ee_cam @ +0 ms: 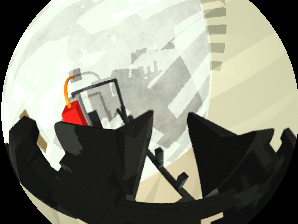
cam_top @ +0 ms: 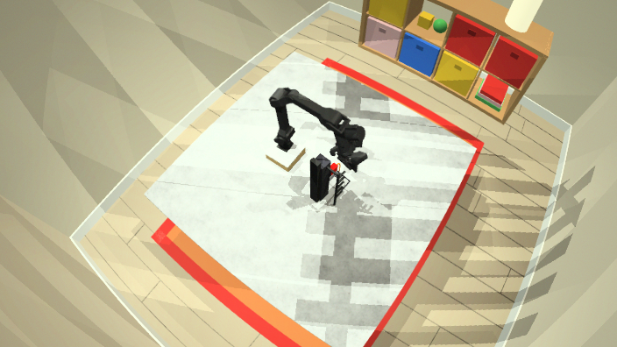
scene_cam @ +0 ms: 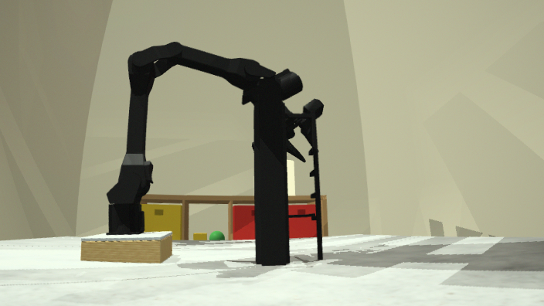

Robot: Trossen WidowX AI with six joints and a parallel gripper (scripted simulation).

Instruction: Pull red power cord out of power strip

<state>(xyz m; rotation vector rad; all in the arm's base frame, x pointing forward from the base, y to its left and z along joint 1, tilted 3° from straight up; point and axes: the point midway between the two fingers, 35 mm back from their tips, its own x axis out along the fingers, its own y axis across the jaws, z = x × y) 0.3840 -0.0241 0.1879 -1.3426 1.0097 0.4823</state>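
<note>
- Your arm (cam_top: 307,107) arches from its wooden base block (cam_top: 286,159) on the white mat (cam_top: 245,219) over to the tall black power strip (cam_top: 319,177), which stands upright.
- From the side, the strip (scene_cam: 271,185) hides the plug entirely; the top view shows the red plug (cam_top: 335,166) seated near the strip's top.
- Your gripper (ee_cam: 166,139) sits narrowed with nothing between its fingers; the wrist view puts the plug (ee_cam: 72,113) off to the left, apart from them.

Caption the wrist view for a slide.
Partly closed gripper holding nothing, beside the red plug still seated at the power strip.
</note>
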